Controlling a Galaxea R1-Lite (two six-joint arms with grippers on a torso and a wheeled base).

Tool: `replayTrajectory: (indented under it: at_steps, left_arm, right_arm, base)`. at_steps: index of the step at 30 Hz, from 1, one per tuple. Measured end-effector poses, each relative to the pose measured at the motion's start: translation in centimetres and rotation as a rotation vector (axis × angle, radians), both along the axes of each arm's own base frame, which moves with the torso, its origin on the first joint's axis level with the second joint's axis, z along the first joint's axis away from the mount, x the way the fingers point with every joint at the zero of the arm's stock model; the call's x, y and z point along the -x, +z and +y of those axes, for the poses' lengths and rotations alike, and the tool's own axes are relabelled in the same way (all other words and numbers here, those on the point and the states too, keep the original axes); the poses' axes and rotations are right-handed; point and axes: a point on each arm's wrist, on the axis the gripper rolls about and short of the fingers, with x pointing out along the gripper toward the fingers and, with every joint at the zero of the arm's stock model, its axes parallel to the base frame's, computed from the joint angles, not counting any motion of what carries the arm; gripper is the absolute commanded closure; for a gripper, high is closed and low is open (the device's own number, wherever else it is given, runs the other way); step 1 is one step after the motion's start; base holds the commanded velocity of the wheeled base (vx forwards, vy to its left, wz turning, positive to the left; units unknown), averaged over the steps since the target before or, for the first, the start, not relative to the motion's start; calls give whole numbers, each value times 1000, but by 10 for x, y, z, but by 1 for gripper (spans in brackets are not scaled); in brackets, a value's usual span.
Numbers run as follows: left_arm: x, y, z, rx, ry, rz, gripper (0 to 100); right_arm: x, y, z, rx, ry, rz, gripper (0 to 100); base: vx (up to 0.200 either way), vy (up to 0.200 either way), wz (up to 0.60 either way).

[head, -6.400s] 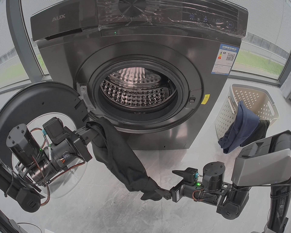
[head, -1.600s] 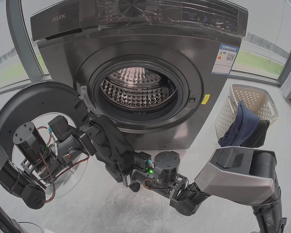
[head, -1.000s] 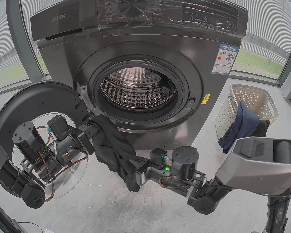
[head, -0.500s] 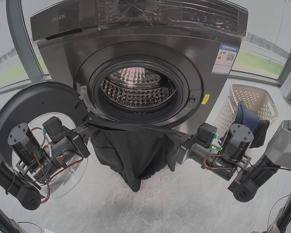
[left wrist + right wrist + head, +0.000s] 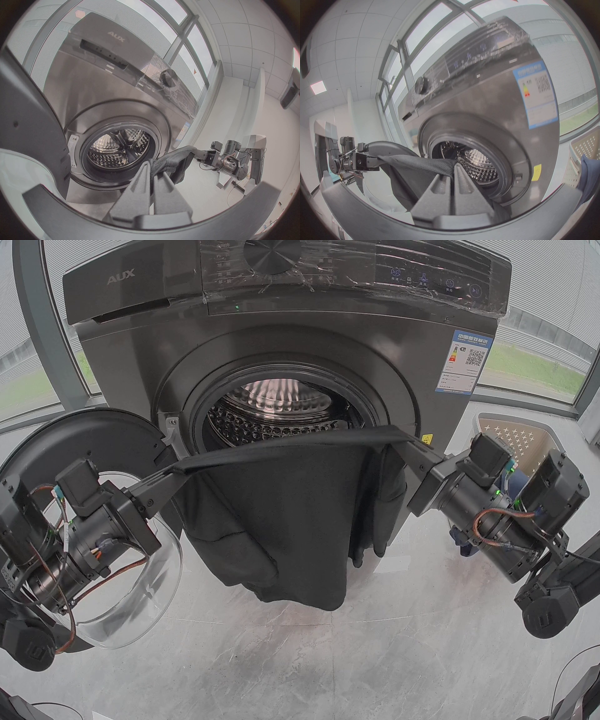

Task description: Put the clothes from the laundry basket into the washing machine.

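Raised and drawn wider apart than half a second ago, with the black garment [image 5: 287, 515] now stretched taut across the open drum [image 5: 278, 404] of the washing machine [image 5: 281, 334]. Clamped on one top corner by the left gripper [image 5: 178, 470] and on the other by the right gripper [image 5: 400, 443], cloth hanging between and below both. Just beyond the right gripper, laundry basket [image 5: 528, 435] holding a navy garment [image 5: 589, 179].

The stretched black garment [image 5: 294, 515] hides the lower half of the washing machine [image 5: 125, 365] drum opening. The right arm [image 5: 500, 515] covers most of the laundry basket [image 5: 524, 435] and its contents.
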Motion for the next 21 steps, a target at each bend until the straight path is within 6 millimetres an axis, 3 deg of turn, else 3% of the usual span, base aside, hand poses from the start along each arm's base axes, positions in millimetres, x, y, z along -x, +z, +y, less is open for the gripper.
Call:
replayTrajectory:
  at_steps: [13,21]
  left_arm:
    - [17,37,6,33,5,-76,100]
    - [18,39,7,38,6,-83,100]
  right_arm:
    - [7,25,-7,-71,-32,-53,100]
    - [10,29,-8,-79,-29,-62,100]
  base:
    - [0,0,0]
    - [0,0,0]
